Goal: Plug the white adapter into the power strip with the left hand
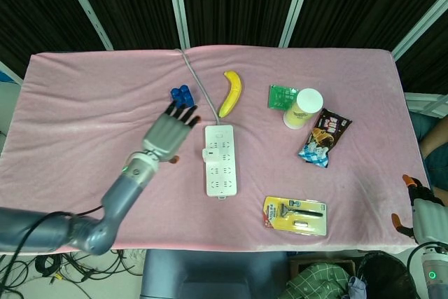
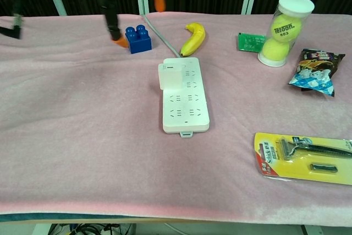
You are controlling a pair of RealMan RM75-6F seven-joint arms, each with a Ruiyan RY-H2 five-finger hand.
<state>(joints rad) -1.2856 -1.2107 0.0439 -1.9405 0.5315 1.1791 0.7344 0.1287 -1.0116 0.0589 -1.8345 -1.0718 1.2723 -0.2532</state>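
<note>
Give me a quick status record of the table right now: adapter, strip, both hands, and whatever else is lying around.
adapter: white adapter sits on the far-left sockets of the power strip, apparently plugged in
left hand: left hand raised left of the strip, fingers spread, holding nothing
right hand: right hand at the table's right edge, away from the strip; hold unclear
cable: runs from the strip to the far edge
other items: blue block, banana, tennis ball tube, snack packet, razor pack

Blue block [image 1: 181, 96] & banana [image 1: 232, 92] flank strip [image 1: 221, 169] top.
</note>
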